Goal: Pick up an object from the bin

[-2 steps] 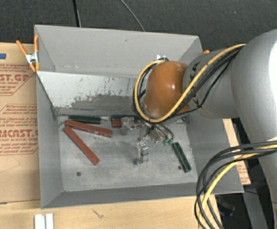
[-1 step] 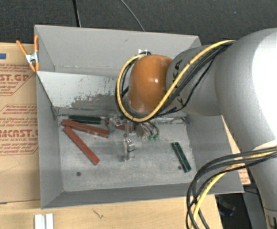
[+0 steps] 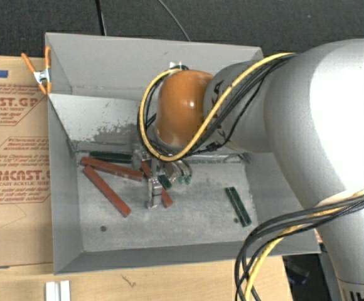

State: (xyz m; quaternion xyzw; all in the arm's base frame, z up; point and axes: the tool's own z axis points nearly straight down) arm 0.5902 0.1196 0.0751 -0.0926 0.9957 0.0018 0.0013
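End effector [image 3: 153, 193] low at mid-bin, beside red-brown sticks

It hangs over the grey bin [image 3: 188, 227] floor, just beside a short red-brown stick [image 3: 165, 198]; wide or narrow, I cannot tell. 2 longer red-brown sticks [image 3: 107, 191] lie left.

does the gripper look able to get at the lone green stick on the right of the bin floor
Probably yes. The green stick lies alone on bare floor, nothing on or against it. The gripper is to its left in the view, by the red sticks, and would have to shift across.
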